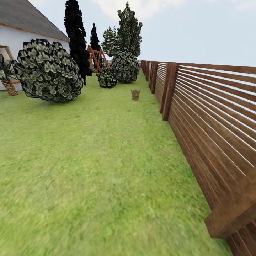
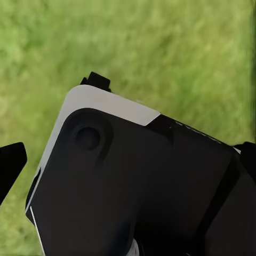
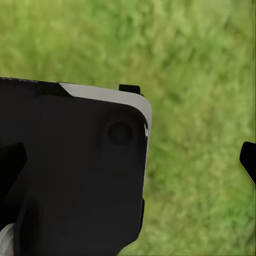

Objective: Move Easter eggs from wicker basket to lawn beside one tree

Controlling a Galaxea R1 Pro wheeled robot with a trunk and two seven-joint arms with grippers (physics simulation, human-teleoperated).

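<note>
A brown wooden fence of horizontal slats point(image 1: 213, 117) ran along the right side into the distance. At the left stood a white house with a grey roof point(image 1: 25, 25), a big round leafy bush point(image 1: 48, 71) and tall dark conifers point(image 1: 76, 35). The pale sky point(image 1: 195, 28) was hazy and bright.

Mottled green lawn point(image 1: 89, 160), brown slatted fence point(image 1: 213, 117), tan woven wicker basket point(image 1: 135, 94), white house point(image 1: 14, 39), grey roof point(image 1: 25, 16).

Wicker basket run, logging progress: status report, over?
Grippers: both open and empty in the wrist views. Small tan wicker basket far ahead on the green lawn, near the brown slat fence. Open grass between; round leafy bush off left.
</note>
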